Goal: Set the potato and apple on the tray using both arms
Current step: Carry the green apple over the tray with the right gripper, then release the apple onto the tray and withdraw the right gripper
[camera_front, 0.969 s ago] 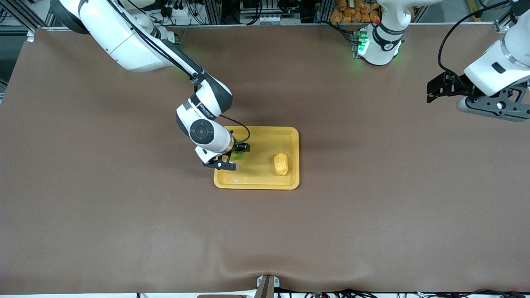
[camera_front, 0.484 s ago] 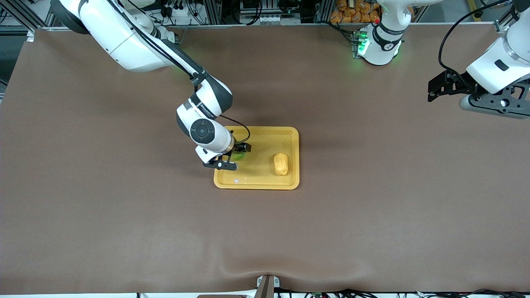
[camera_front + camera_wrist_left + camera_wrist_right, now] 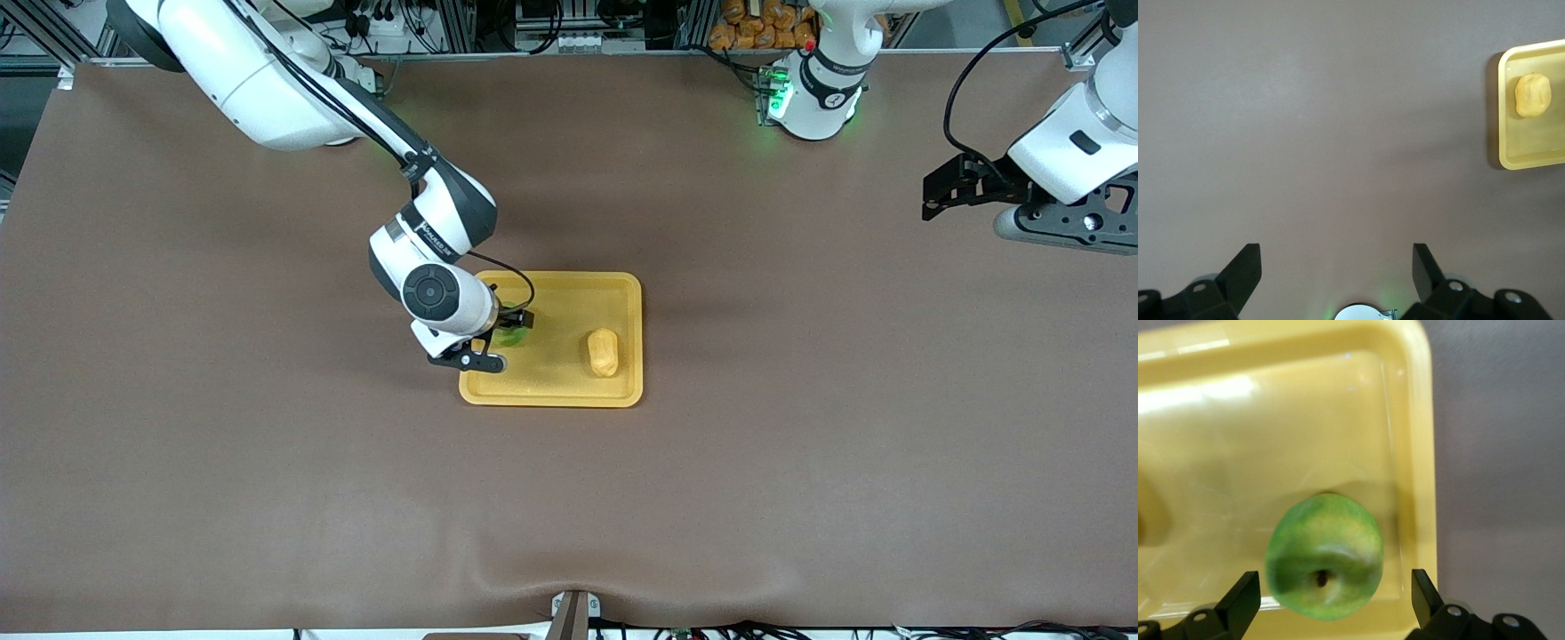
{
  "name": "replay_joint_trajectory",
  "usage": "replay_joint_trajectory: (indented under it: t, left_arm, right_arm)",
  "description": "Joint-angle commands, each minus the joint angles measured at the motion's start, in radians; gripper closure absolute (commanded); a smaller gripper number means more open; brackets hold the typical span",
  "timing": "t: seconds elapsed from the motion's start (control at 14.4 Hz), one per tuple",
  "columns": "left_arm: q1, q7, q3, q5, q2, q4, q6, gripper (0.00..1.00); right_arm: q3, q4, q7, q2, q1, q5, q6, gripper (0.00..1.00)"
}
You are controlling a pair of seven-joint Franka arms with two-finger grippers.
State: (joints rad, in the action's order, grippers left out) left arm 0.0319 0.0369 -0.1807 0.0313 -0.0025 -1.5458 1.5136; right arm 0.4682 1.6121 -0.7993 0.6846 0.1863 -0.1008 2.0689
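Observation:
The yellow-orange tray [image 3: 560, 391] lies mid-table. The potato [image 3: 604, 352] rests on it toward the left arm's end. The green apple [image 3: 511, 335] rests on it toward the right arm's end. My right gripper [image 3: 513, 327] hangs just over the apple. In the right wrist view the apple [image 3: 1323, 563] sits stem dimple up on the tray [image 3: 1271, 420], between the open fingers of the right gripper [image 3: 1335, 588] with gaps on both sides. My left gripper [image 3: 935, 191] is open and empty, high over the table at the left arm's end. The left wrist view shows the gripper [image 3: 1336, 263], the tray [image 3: 1511, 157] and the potato [image 3: 1532, 95].
Bare brown table mat [image 3: 267, 462] surrounds the tray. The left arm's base [image 3: 813, 89] stands at the table's edge by the robots, and the right arm's links reach over the mat to the tray.
The right wrist has drawn slightly away from the tray toward the right arm's end. The left gripper has drifted a little toward its end. Apple and potato stay put.

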Motion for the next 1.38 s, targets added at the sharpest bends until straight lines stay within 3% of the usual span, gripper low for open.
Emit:
replay_joint_trajectory:
  t: [0.0,0.35,0.42,0.55,0.69,0.97,1.31]
  left_arm:
    - [0.013,0.023,-0.003,-0.013,-0.016,-0.010,0.000,0.00]
    - [0.026,0.077,0.000,-0.010,-0.021,0.027,-0.013,0.00]
    - [0.029,0.078,0.001,-0.010,-0.021,0.027,-0.013,0.00]
    - [0.031,0.080,0.003,-0.010,-0.024,0.027,-0.041,0.00]
    - [0.032,0.084,0.004,-0.010,-0.030,0.027,-0.058,0.00]
    - [-0.070,0.080,0.142,-0.011,-0.042,0.027,-0.095,0.00]
    - [-0.064,0.075,0.133,-0.010,-0.056,0.023,-0.125,0.00]
  right_arm:
    - [0.026,-0.063,-0.023,-0.002,-0.019,-0.007,-0.076,0.00]
    - [0.027,-0.129,-0.017,-0.051,-0.039,-0.008,-0.188,0.00]
    - [0.049,-0.142,-0.015,-0.056,-0.065,-0.008,-0.222,0.00]
    - [0.172,-0.202,-0.014,-0.050,-0.193,-0.011,-0.311,0.00]
    - [0.231,-0.209,-0.008,-0.051,-0.269,-0.014,-0.370,0.00]
    - [0.234,-0.346,-0.008,-0.056,-0.292,-0.019,-0.567,0.00]
    - [0.208,-0.520,-0.009,-0.059,-0.285,-0.030,-0.789,0.00]
